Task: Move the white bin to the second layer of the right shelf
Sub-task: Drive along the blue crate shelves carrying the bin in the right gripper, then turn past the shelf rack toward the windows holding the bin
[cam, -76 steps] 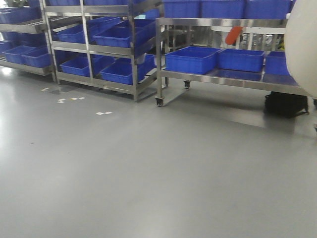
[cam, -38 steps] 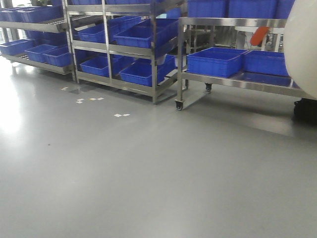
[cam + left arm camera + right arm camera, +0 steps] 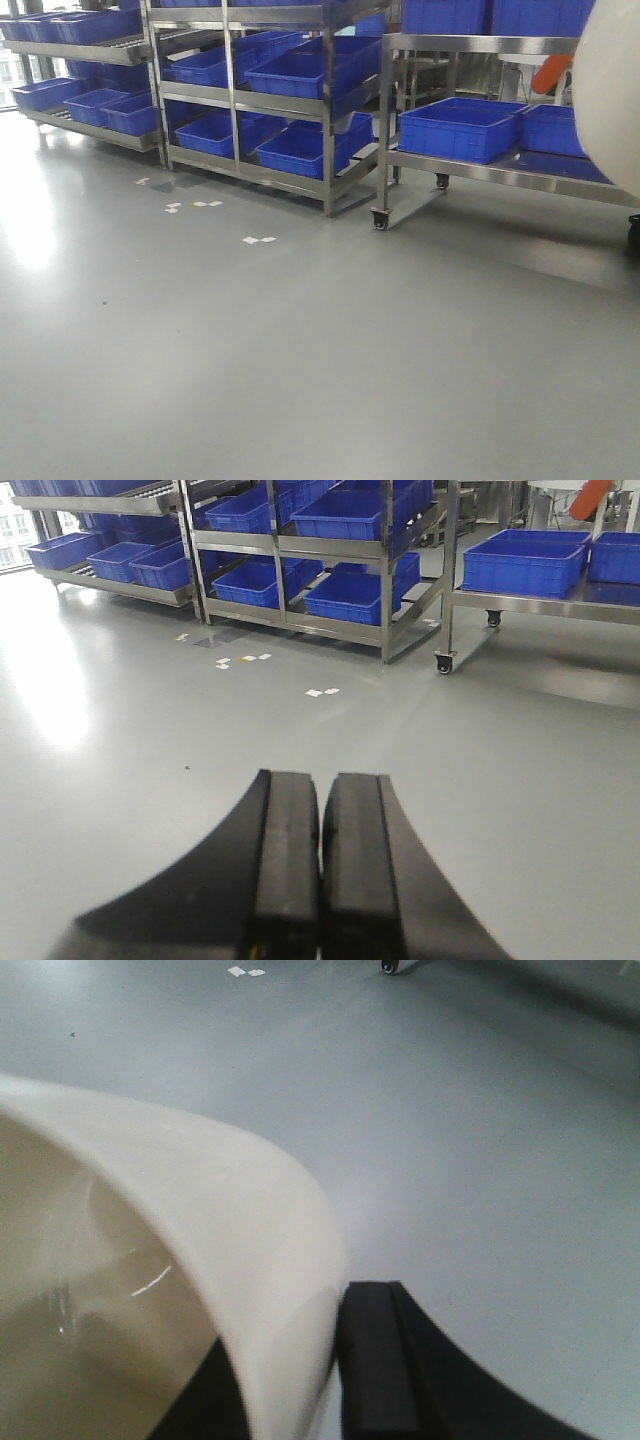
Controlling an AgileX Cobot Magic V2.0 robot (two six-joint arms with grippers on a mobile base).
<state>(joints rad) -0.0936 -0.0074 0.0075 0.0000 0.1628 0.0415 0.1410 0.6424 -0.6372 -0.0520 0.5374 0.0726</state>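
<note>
Rightward slide of roller racks (image 3: 232,100) and blue crates (image 3: 300,72) in front view vs 1 s ago; white bin (image 3: 610,90) same spot at right edge.

L to R: L gripper (image 3: 322,790) low over grey floor (image 3: 120,740), fingers pressed together, nothing betw. Roller racks w/ crates far left to centre, tape marks (image 3: 258,240) on floor in front. Wheeled steel rack (image 3: 470,44) right of them. Bin aloft far right, close to cam, only a curved cream wall shows: long axis and facing can't tell. R wrist view: R gripper (image 3: 290,1360) clamps bin wall, one finger inside, one outside. Cavity lies left of pinched wall.
</note>
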